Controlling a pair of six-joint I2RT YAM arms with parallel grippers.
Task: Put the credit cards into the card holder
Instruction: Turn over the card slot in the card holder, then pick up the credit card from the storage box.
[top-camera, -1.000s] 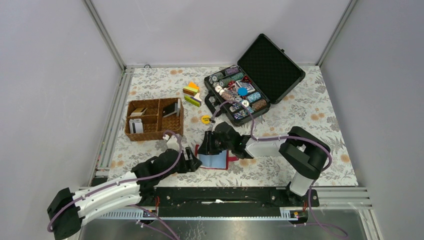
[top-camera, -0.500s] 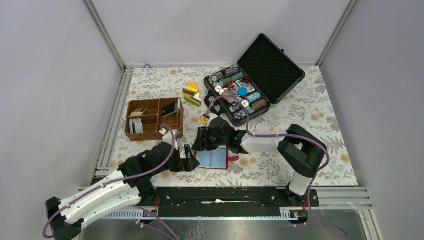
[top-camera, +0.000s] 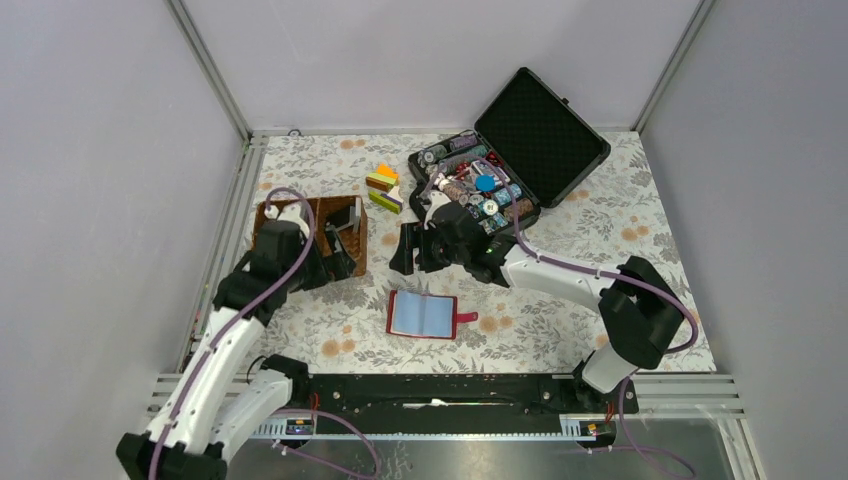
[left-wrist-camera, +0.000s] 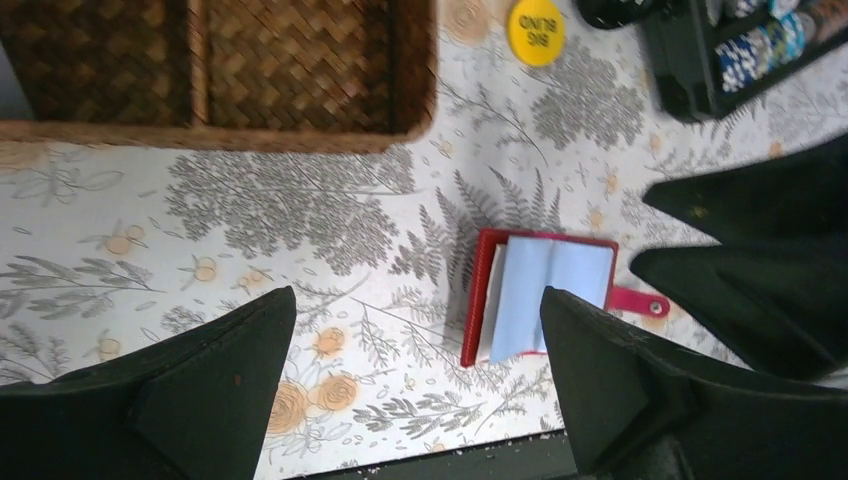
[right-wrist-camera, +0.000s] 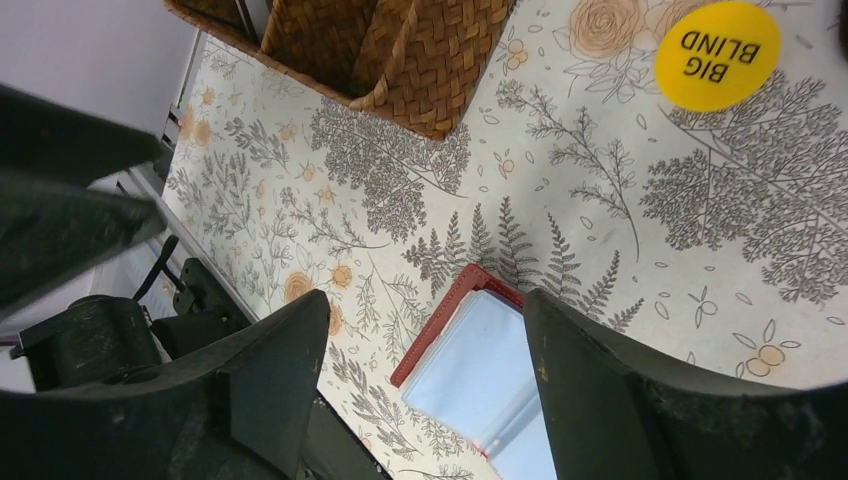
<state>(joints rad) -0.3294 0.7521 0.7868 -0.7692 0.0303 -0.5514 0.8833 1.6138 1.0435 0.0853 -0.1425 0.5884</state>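
Both arms have left the red card holder (top-camera: 422, 314), now lying open and alone, well apart from either; left gripper (top-camera: 338, 252), jaws spread and empty, is over the wicker basket (top-camera: 330, 200) where 1 credit card (top-camera: 346, 215) shows, right gripper (top-camera: 410, 250) likewise spread and empty, so likely a fresh card pick next.

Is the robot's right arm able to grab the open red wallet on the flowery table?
Probably yes. The right arm hangs just beyond the small red leather-look bifold wallet, jaws wide apart and empty, with only bare flowered tablecloth between gripper and wallet.
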